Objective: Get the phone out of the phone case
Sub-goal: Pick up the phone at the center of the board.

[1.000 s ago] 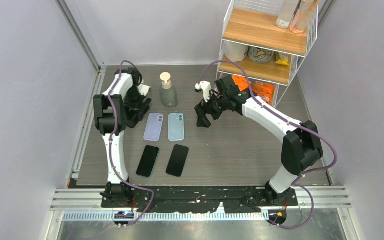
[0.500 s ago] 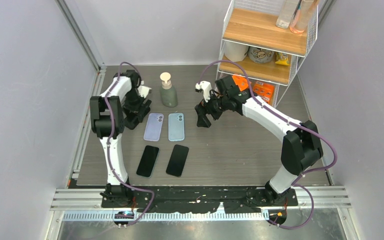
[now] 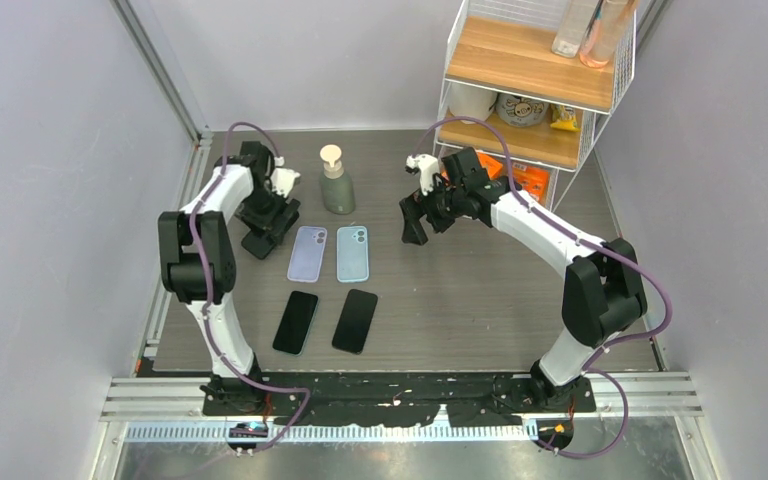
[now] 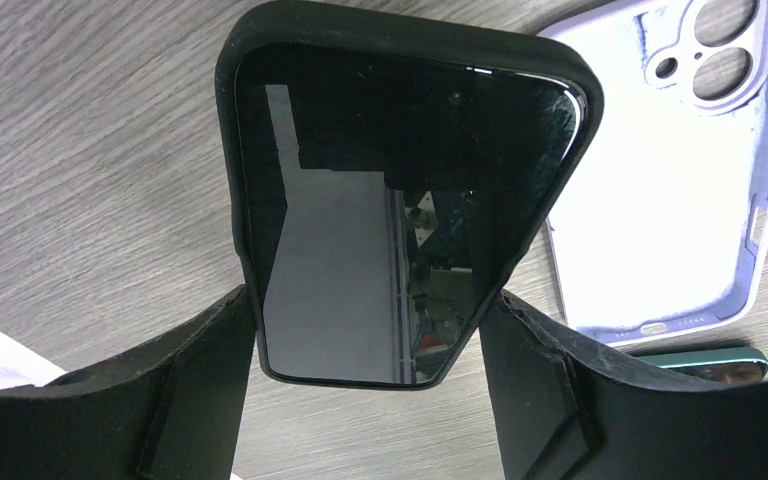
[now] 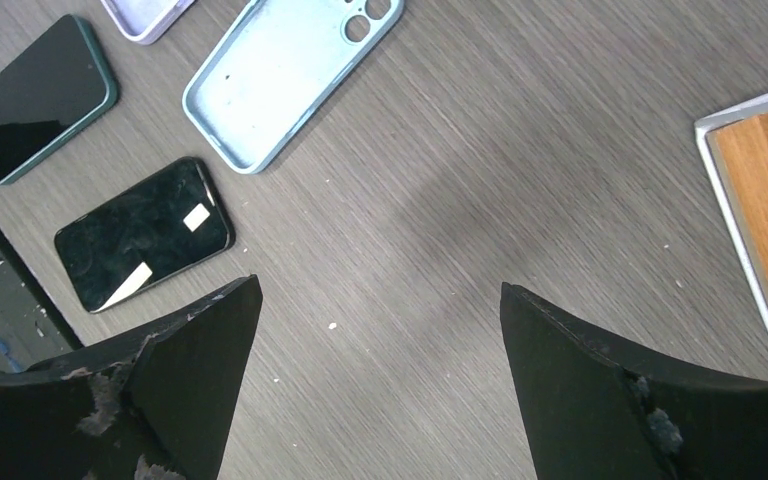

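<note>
Left tool (image 4: 368, 298) is clamped on the long edges of the phone in black case (image 4: 400, 170), screen facing the wrist cam, case on. It's at the far-left of the surface (image 3: 480, 300), just left of the lilac case (image 4: 680, 170). Can't tell if it's lifted or resting.

Right tool (image 5: 380, 285) has its jaws wide apart and empty, above the surface near the wire shelf (image 3: 530, 90).

The light-blue case (image 5: 285, 75) lies beside the lilac one, both inside-up. Nearer the arm bases, the green-edged phone (image 5: 38, 95) and black phone (image 5: 145, 232) lie side by side, screens up. The pump bottle (image 3: 336, 185) stands behind the cases.
</note>
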Motion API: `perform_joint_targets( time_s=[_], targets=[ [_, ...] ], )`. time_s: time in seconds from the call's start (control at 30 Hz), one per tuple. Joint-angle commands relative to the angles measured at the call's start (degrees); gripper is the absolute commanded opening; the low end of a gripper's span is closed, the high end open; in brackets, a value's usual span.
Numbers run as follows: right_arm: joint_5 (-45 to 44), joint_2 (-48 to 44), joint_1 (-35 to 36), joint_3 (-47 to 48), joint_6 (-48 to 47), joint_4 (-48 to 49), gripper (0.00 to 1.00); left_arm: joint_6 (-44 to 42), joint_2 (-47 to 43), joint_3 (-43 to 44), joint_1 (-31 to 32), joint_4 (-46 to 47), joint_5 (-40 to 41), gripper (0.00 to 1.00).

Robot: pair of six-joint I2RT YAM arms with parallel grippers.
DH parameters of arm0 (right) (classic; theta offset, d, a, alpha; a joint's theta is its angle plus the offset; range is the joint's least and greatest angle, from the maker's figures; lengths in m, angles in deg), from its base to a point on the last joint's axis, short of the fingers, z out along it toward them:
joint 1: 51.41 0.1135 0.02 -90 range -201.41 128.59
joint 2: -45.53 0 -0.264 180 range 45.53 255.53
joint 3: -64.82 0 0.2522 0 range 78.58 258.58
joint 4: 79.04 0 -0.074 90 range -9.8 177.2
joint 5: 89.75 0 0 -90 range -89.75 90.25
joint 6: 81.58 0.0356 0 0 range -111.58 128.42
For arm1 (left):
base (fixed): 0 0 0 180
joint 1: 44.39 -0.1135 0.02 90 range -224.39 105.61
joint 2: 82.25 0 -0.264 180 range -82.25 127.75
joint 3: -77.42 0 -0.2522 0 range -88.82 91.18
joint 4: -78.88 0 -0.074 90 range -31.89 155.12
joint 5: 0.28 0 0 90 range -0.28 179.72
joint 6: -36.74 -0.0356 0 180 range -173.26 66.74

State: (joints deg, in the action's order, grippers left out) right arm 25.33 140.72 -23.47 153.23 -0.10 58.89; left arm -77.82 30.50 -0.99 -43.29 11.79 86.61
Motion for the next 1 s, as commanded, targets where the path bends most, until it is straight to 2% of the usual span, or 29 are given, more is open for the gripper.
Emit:
perform_joint_targets(
  time_s=[0.0,0.1,0.23,0.3,0.5,0.67,0.77,0.83,0.9,0.97],
  targets=[
    [-3.81,-0.68,0.04,2.17,1.21,0.68,0.95,-1.05,-6.54,-2.84,-0.05,5.72,-0.85,0.0],
    [-6.42,-1.02,0.75,3.06,-0.29,-0.85,0.96,-1.37,-9.95,-5.21,-0.05,7.8,-1.21,0.0],
    [-16.23,-3.02,3.44,3.09,-3.68,-1.17,0.95,-2.02,-13.92,-8.28,-0.05,9.65,-2.57,0.0],
    [-18.26,-3.75,4.64,3.25,-5.28,-1.36,0.95,-2.55,-16.02,-10.48,-0.05,11.25,-3.08,0.0],
    [-20.15,-4.94,6.43,2.43,-7.74,-1.2,0.95,-4.21,-22.79,-19.11,0.49,16.46,-4.79,0.0],
    [-24.02,-5.8,6.2,0.86,-4.29,1.44,0.96,-5.83,-29.93,-25.74,3.82,20.82,-2.82,0.0],
    [-23.44,-6.24,4.87,-0.14,-1.78,2.04,0.99,-6.12,-33.26,-28.5,6.92,22.28,-1.3,0.0],
    [-21.4,-6.77,3.46,-0.85,0.01,2.47,0.94,-5.63,-35.22,-29.55,8.8,22.46,-1.04,0.0],
    [-18.23,-7.27,2.34,-1.28,0.62,2.68,0.93,-4.82,-37.0,-30.23,10.66,22.41,-1.15,0.0],
    [-15.48,-7.46,1.66,-1.18,0.02,2.24,0.97,-4.11,-38.69,-30.66,12.72,22.34,-1.1,0.0]
  ],
)
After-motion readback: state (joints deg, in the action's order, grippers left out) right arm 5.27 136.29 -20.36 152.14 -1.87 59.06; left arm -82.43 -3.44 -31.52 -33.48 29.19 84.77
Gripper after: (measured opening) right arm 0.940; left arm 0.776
